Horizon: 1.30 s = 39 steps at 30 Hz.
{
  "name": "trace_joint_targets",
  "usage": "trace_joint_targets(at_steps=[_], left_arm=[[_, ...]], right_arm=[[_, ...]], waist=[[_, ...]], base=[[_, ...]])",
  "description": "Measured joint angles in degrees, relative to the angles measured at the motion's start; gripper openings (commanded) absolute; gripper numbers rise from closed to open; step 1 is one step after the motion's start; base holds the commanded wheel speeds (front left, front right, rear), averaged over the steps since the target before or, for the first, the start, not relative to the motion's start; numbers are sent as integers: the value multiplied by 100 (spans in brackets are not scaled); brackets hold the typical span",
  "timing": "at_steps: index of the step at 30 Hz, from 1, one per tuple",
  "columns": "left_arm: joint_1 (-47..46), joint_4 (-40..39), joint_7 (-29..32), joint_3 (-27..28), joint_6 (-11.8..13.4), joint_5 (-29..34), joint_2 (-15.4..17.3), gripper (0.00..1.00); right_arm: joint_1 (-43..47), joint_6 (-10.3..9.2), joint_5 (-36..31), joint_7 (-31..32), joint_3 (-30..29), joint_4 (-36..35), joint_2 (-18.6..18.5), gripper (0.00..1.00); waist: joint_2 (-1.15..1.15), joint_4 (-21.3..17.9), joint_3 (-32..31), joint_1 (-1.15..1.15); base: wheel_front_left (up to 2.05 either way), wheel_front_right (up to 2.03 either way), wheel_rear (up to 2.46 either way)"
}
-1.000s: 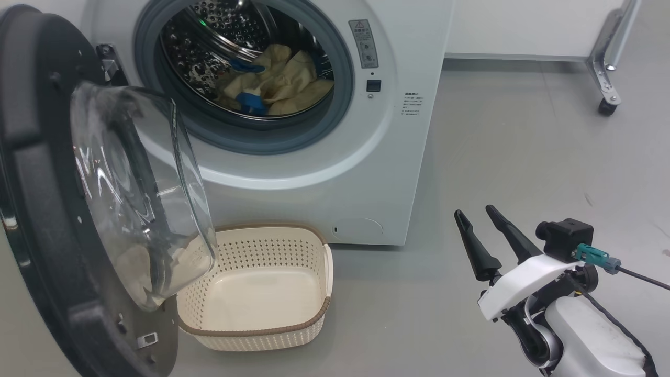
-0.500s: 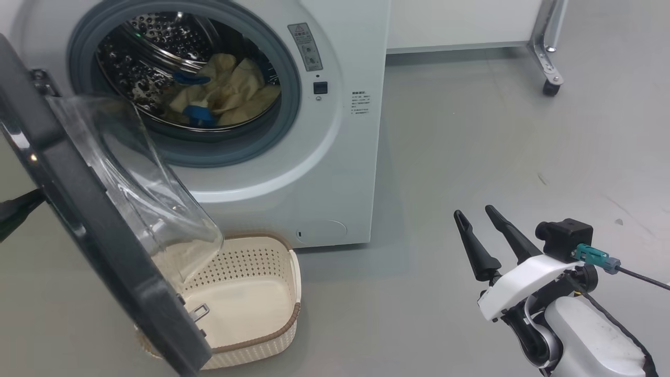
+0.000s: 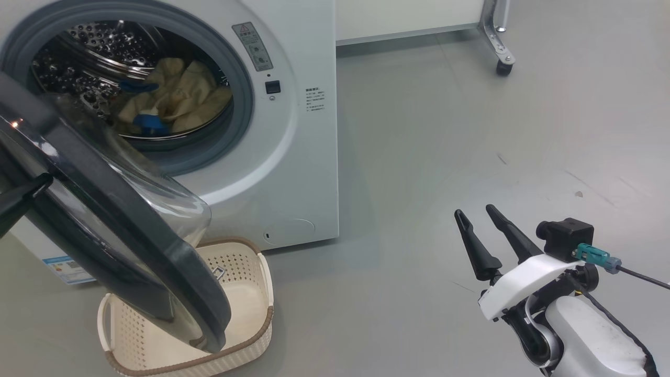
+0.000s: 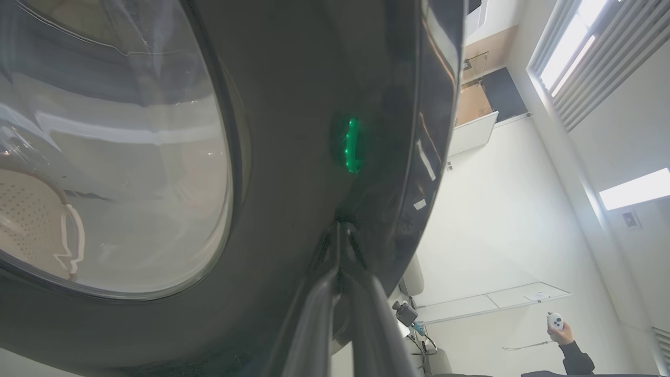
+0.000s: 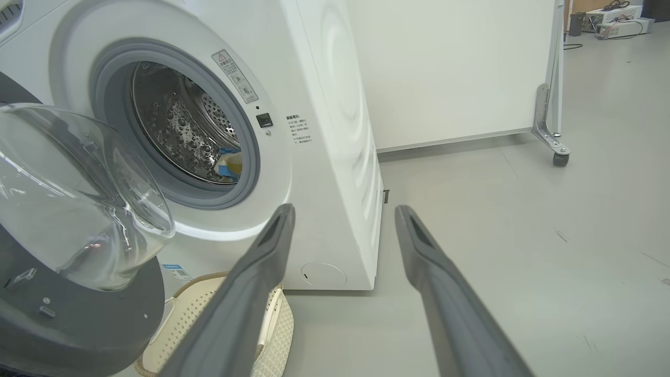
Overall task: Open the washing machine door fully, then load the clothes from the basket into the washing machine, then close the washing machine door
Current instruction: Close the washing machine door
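Head view: washing machine door overhangs basket, left fingers pressed together, right fingers spread.

Washing machine door seemingly nearer shut

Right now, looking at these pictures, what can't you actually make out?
- Basket, head view: the door covers much of it; its contents there are unknown.
- Warning sticker, head view: print too small.
- Left gripper, head view: mostly cut off by the left edge.
- Clothes, right wrist view: mostly hidden behind the grey seal.
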Motion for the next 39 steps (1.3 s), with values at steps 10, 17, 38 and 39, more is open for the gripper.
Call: trace_joint_targets(at_steps=[10,17,38,39], left_arm=[[8,-290,-232,-15,44,75,-136,0],[-10,-309,-338,-66,45,116,-260,0],[-204,-222,-481,-292,-14,175,-430,0],[-204,-222,-481,-292,-14,175,-430,0]], right_arm=[[-5,0,0,0,-10,-37,4,100],[-12,0,-1,0,-60,-49,15,100],[-2,0,-2,0,-350,-52,9,100],[-2,0,-2,0,-350,-52,9,100]], waist=[[0,-387,129,0],[0,-606,252,0],[0,-479,250,0],[0,-479,250,0]], base=[[0,0,0],[0,0,0],[0,0,0],[0,0,0]])
